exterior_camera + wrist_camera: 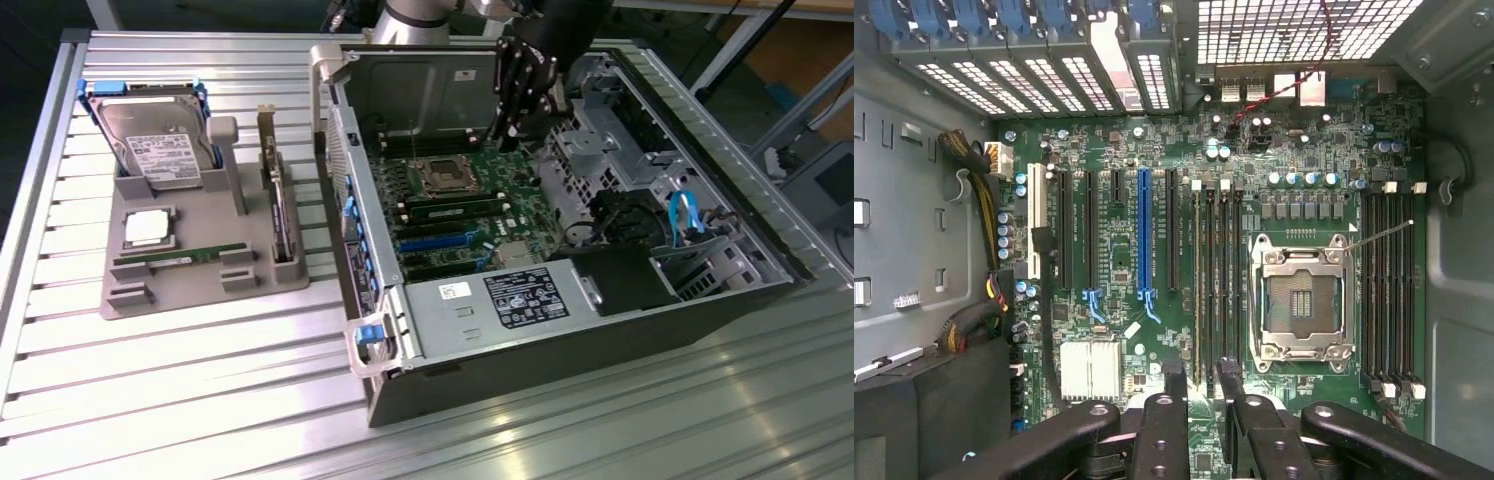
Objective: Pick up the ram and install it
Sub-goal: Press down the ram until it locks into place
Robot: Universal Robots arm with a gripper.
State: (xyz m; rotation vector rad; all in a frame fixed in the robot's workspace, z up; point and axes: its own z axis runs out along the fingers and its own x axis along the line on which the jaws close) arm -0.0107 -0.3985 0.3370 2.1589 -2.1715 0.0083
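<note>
Ram (454,211) sat seated in a board slot (470,203), centre of the exterior view, below the gripper (521,130), whose jaws stood slightly open and empty. We judged the install likely done. Another stick (180,257) lay in the tray (134,300), left.

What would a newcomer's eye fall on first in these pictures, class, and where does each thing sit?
The open computer case with its green motherboard dominates, lying on the slatted metal table. The black pincer hangs open over the board's memory slots. On the exterior view's left, a grey tray holds a hard drive and the ram.
</note>
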